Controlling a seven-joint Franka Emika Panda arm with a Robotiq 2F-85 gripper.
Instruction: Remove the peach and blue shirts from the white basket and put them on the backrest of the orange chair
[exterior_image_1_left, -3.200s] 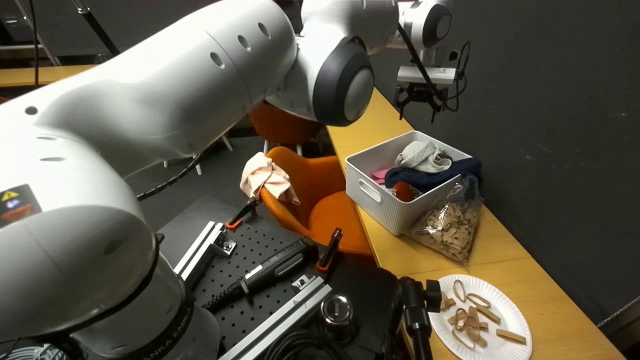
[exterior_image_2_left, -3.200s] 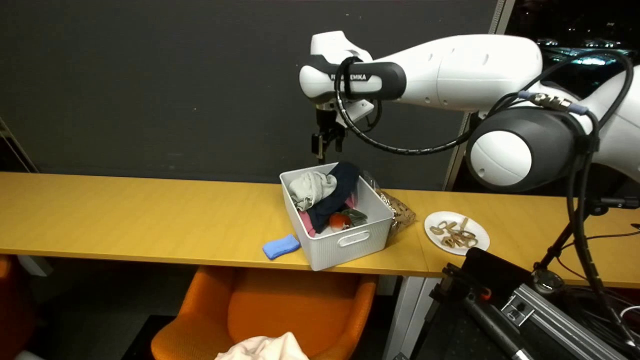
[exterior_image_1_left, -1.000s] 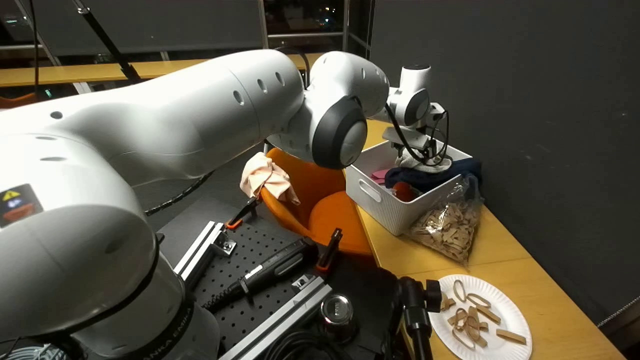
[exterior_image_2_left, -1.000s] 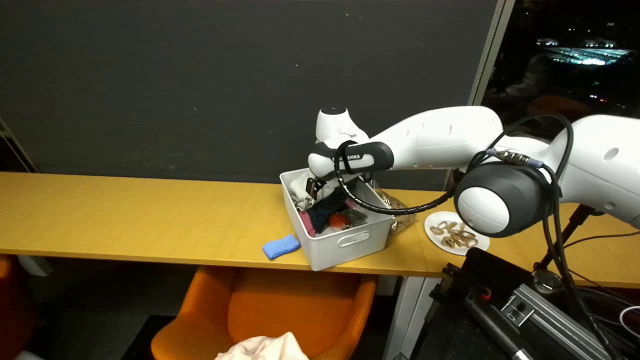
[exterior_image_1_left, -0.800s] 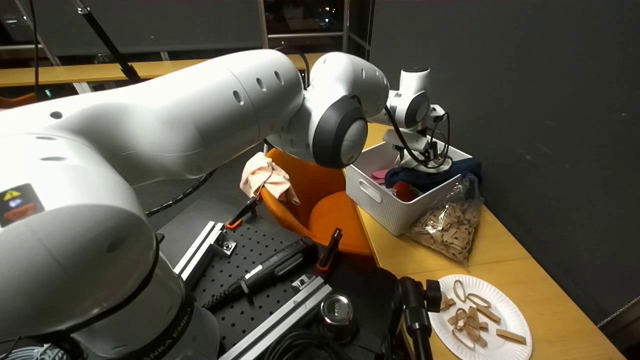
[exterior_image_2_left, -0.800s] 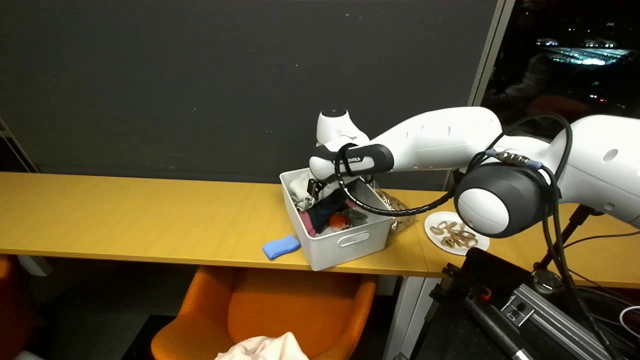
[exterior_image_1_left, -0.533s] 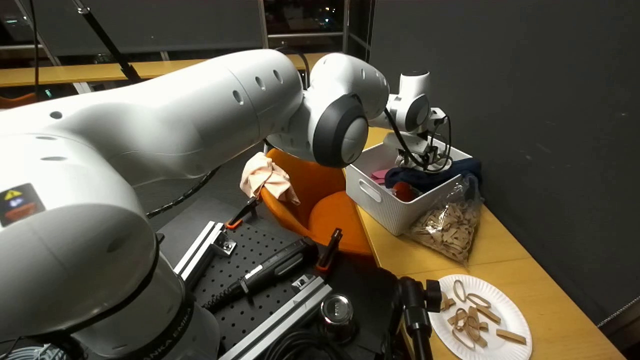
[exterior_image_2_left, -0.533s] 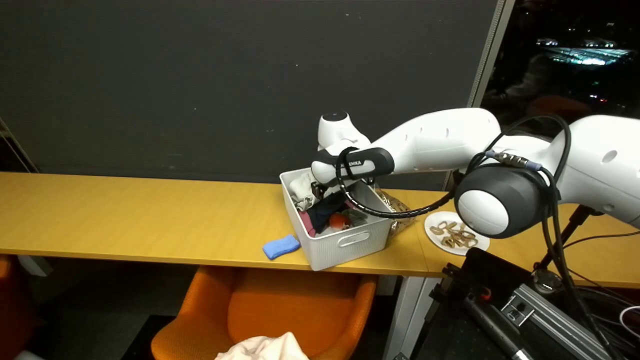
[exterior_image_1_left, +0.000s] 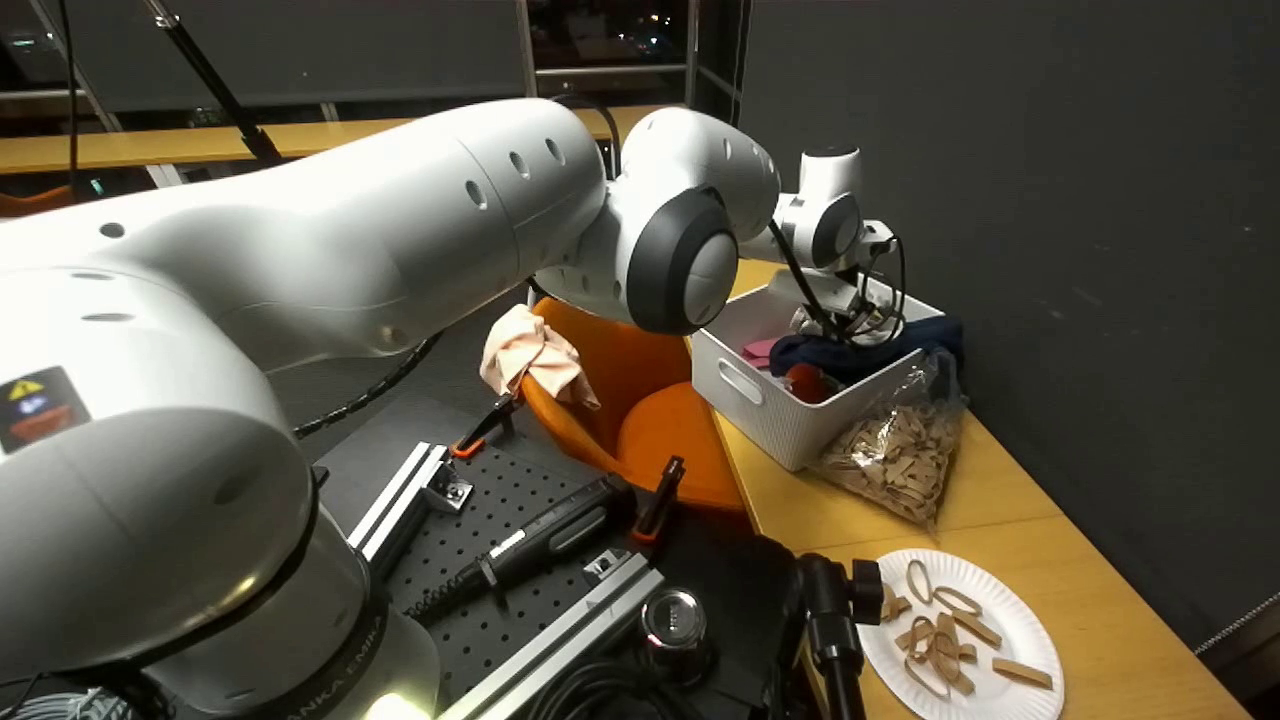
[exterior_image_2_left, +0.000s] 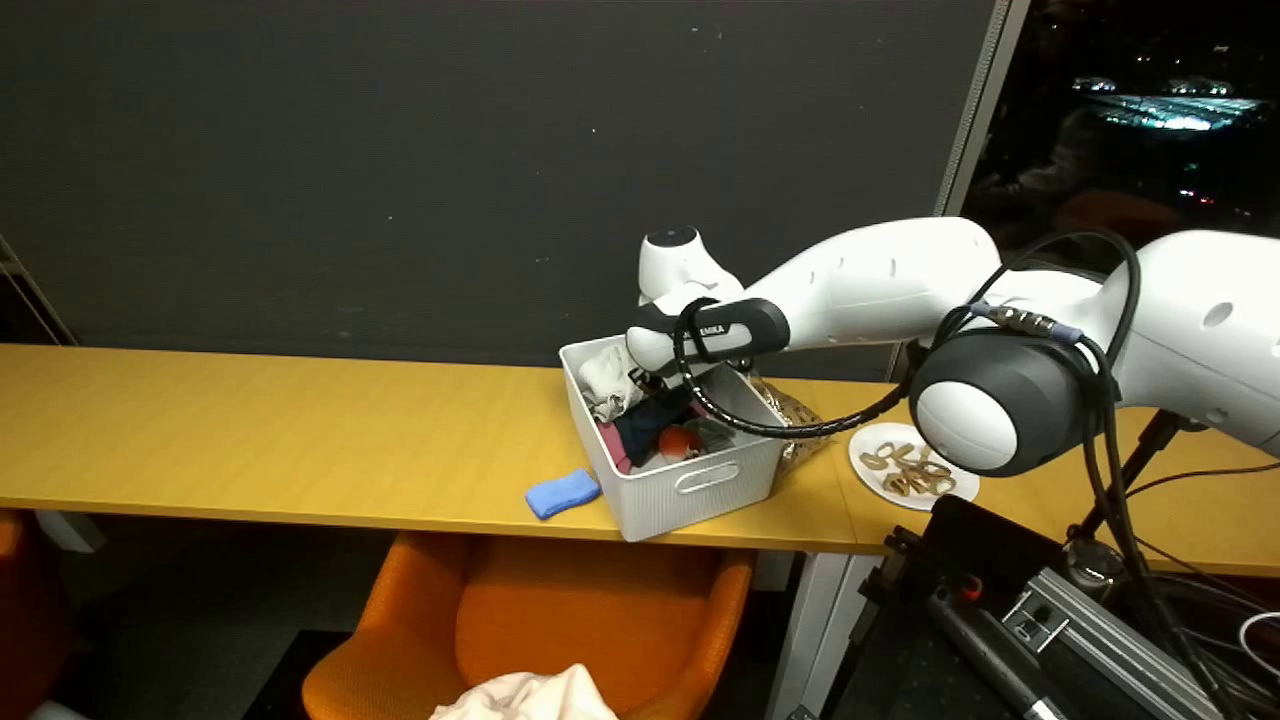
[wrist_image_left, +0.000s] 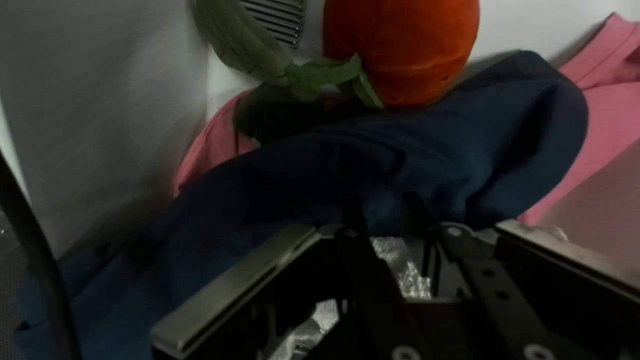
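Observation:
In both exterior views my gripper (exterior_image_1_left: 850, 325) is down inside the white basket (exterior_image_1_left: 765, 420) on the table. The dark blue shirt (wrist_image_left: 425, 150) stretches across the wrist view, under and ahead of the gripper (wrist_image_left: 385, 210). Between the dark fingers (wrist_image_left: 357, 215) a partial gap remains, with pale and blue cloth showing through it. Whether the tips pinch any cloth is hard to see against the dark fabric. The peach shirt (exterior_image_1_left: 535, 355) hangs over the backrest of the orange chair (exterior_image_1_left: 670, 430); part of it (exterior_image_2_left: 530, 700) shows at the bottom of an exterior view.
Also in the basket are a pale grey cloth (exterior_image_2_left: 605, 380), a pink cloth (wrist_image_left: 615, 105), a red-orange round item (wrist_image_left: 400, 50) and a green item (wrist_image_left: 240, 45). A bag (exterior_image_1_left: 890, 460) leans against the basket. Nearby lie a blue cloth (exterior_image_2_left: 562, 493) and a plate (exterior_image_1_left: 1030, 625).
Since about three seconds ago the arm has come down from above the basket into it. Over the last second it has sunk slightly further, shifting a little off the pale cloth towards the blue shirt.

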